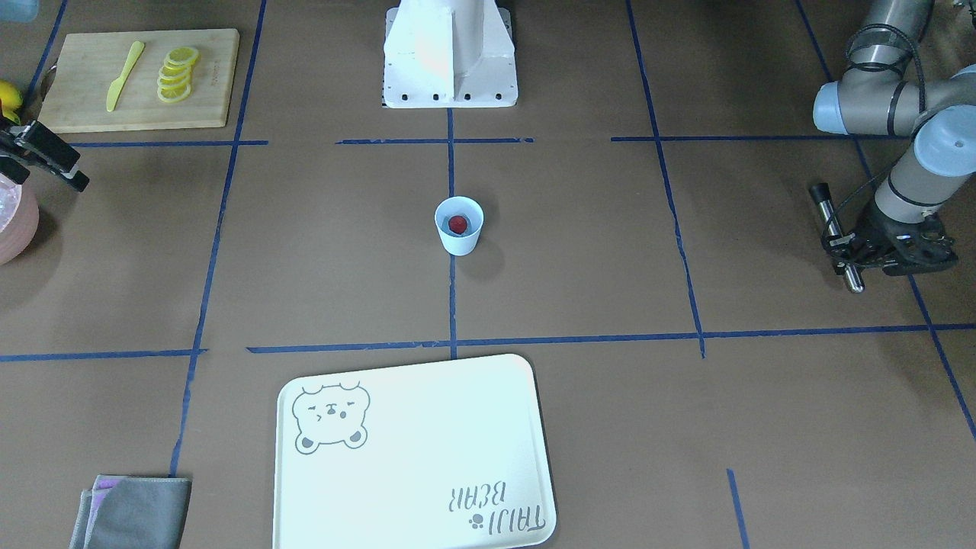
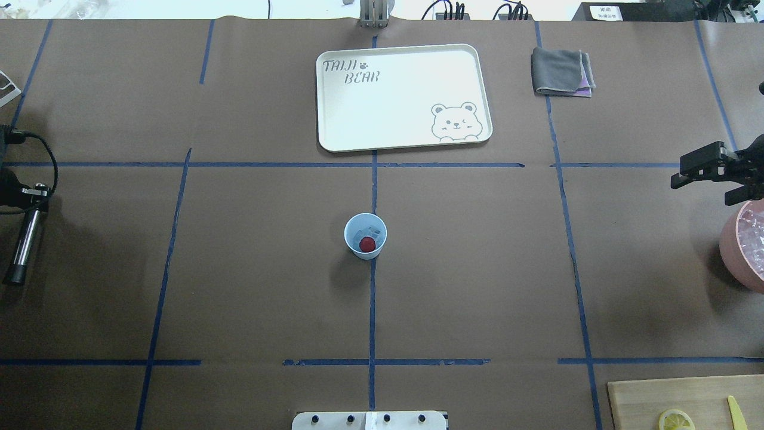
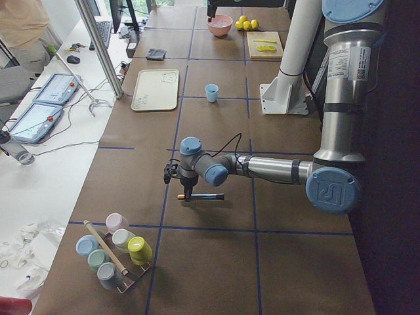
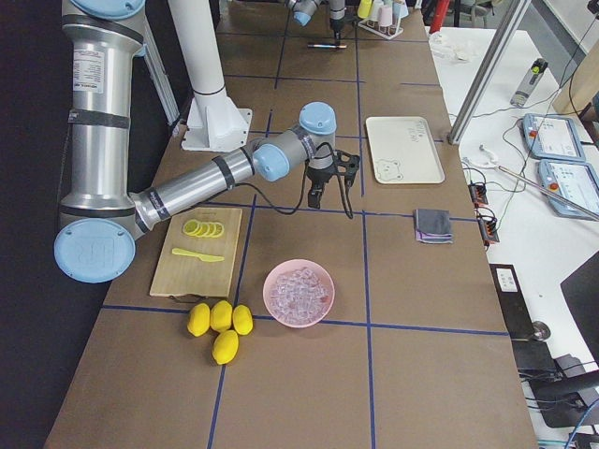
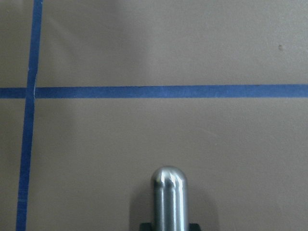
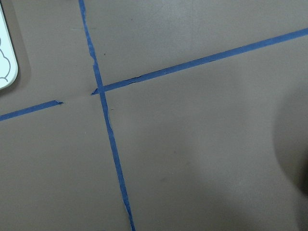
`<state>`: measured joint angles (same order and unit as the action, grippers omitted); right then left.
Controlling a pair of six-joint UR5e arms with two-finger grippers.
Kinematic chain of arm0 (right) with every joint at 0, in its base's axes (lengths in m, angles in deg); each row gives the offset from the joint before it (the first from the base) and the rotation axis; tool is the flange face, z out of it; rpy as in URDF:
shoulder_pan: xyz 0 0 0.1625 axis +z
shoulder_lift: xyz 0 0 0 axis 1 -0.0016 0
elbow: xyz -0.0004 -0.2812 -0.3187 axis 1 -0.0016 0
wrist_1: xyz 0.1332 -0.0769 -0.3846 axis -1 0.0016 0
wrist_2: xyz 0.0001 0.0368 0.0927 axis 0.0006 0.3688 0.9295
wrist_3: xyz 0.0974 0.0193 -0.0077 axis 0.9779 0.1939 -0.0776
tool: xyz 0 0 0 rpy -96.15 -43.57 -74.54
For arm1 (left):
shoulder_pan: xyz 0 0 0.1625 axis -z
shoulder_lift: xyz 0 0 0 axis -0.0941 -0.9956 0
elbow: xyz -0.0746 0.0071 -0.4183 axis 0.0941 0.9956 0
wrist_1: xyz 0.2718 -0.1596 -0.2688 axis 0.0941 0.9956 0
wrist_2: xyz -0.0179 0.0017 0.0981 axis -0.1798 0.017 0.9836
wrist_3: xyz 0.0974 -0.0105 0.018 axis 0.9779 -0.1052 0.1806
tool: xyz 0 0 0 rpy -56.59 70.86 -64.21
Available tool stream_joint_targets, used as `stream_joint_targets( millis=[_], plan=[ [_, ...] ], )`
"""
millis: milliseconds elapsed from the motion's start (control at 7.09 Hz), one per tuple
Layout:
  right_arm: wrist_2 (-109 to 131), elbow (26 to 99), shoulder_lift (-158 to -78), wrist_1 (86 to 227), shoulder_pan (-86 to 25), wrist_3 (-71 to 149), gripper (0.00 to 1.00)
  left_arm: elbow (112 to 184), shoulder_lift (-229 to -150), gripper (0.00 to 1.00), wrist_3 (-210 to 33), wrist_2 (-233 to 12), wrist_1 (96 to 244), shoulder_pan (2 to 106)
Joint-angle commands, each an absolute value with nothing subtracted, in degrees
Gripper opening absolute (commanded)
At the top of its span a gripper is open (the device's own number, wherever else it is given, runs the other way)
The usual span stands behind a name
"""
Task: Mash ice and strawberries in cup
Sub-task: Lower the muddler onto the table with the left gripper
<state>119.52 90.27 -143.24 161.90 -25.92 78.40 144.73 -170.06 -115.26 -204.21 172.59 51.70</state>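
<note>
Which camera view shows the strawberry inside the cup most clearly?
Exterior front-facing: the strawberry sits unobstructed in the cup. Overhead shows it too. Exterior left shows only the cup's outside; the rest do not show it.

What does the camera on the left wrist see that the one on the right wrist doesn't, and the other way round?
Only the left wrist view shows the rounded end of a shiny metal rod, rising from its bottom edge. Only the right wrist view shows a corner of the pale tray, at its left edge. Both look down on the brown table crossed by blue tape lines. Neither shows the cup.
</note>
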Motion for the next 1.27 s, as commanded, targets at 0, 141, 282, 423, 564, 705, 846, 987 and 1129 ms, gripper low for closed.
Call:
stream_joint_targets(
  millis=[0,141,282,423,564,705,846,987,1129],
  plan=[
    [119.5,90.3,-143.2,161.9,-25.9,78.4,1.0,144.7,-169.8,0.94,-112.8,-204.2,172.6,51.7],
    [119.5,90.4,-143.2,161.9,-25.9,78.4,1.0,144.8,-169.7,0.99,-112.8,-204.2,172.6,51.7],
    [119.7,90.3,-143.2,161.9,-25.8,78.2,1.0,145.4,-169.6,0.99,-112.6,-204.3,172.6,51.9],
    [120.0,89.8,-143.2,162.3,-25.1,77.7,1.0,148.4,-169.4,0.99,-108.8,-205.4,171.5,52.4],
    [120.1,89.2,-143.6,162.7,-22.9,74.8,1.0,148.6,-169.6,0.99,-104.1,-210.2,170.1,56.7],
    [120.4,87.6,-144.7,163.1,-19.2,68.7,1.0,148.6,-169.8,1.0,-97.8,-214.8,166.7,62.6],
    [120.4,86.5,-144.6,168.3,-14.8,58.7,1.0,148.6,-169.8,1.0,-90.0,-217.0,163.0,67.0],
    [120.3,86.3,-143.8,176.8,-10.8,47.3,1.0,148.7,-170.4,1.0,-82.3,-219.2,156.9,72.8],
    [120.1,85.7,-143.9,180.9,-7.6,39.1,1.0,148.6,-171.3,1.0,-75.7,-220.9,149.9,76.8]
  ],
)
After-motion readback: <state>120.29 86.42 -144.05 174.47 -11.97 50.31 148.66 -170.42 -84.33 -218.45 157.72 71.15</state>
